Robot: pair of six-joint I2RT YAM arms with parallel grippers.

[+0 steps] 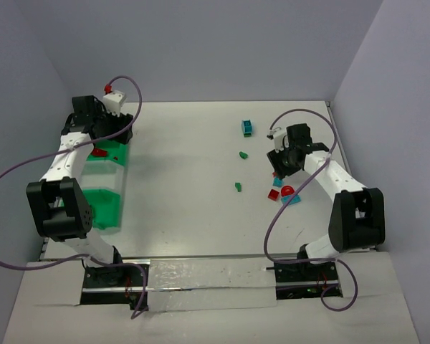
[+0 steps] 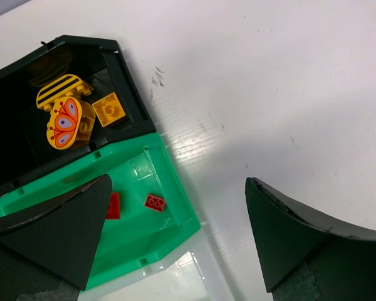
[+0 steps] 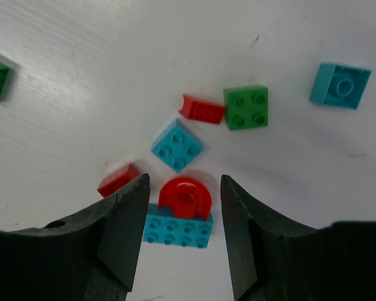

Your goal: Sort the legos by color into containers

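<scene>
My right gripper (image 3: 184, 188) is low over the table, open, with its jaws still above and short of a red arch lego (image 3: 185, 197) that sits on a long teal brick (image 3: 178, 231). Close by lie a teal square (image 3: 178, 146), two red bricks (image 3: 118, 180) (image 3: 202, 111), a green square (image 3: 245, 107) and another teal brick (image 3: 340, 86). My left gripper (image 2: 178, 183) hangs wide open and empty over the containers. The black bin (image 2: 122, 69) holds yellow bricks (image 2: 109, 109). The green bin (image 2: 175, 194) beside it holds two red bricks (image 2: 154, 202).
In the top view the containers (image 1: 104, 175) stand in a row along the left edge. Loose green bricks (image 1: 242, 154) (image 1: 238, 187) and a teal one (image 1: 248, 128) lie mid-table, left of the right gripper (image 1: 281, 166). Walls close in the table at the back and sides.
</scene>
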